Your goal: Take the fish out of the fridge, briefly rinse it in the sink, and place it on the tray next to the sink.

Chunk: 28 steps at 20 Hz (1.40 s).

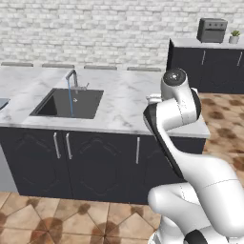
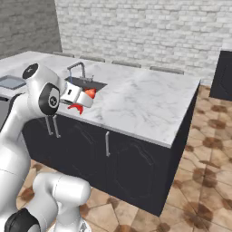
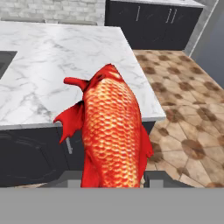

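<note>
— Where's the fish?
— Clamped between the gripper fingers, held in the air over the near edge of the marble counter, right of the sink.
— And the tap?
— Running into the basin.

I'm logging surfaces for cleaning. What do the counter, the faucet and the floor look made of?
Counter: polished white marble or a look-alike, going by the grey veining. Faucet: brushed grey metal, by its dull sheen. Floor: glazed-looking brown and tan tile, by the repeating geometric pattern.
</note>
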Available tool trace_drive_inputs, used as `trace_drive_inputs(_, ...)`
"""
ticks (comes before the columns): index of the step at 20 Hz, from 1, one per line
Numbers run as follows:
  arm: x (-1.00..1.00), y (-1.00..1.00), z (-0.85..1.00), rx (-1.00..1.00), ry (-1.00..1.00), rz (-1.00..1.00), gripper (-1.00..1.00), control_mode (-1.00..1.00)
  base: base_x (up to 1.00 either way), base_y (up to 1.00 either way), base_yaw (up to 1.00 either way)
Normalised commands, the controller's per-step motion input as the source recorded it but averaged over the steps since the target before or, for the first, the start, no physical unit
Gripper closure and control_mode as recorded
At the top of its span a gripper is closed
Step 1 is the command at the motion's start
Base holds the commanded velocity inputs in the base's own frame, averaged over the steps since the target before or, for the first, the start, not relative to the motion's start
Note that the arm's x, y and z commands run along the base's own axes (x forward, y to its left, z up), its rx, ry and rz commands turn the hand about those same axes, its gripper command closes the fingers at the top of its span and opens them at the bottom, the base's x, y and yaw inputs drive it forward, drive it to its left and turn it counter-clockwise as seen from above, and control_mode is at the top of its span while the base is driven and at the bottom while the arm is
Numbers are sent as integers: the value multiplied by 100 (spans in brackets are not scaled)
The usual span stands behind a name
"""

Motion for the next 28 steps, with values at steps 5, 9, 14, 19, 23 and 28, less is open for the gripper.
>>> trace_drive_inputs(5,0,0,0,0,0,0,100,100,14,100,-52)
trace_drive_inputs(9,0,0,0,0,0,0,100,100,33,100,-41)
trace_drive_inputs(14,0,0,0,0,0,0,100,100,29,100,-32)
trace_drive_inputs(19,0,0,0,0,0,0,100,100,53,98,-25)
trace_drive_inputs(23,0,0,0,0,0,0,100,100,98,21,-19)
trace_drive_inputs(28,0,0,0,0,0,0,100,100,95,0,-10)
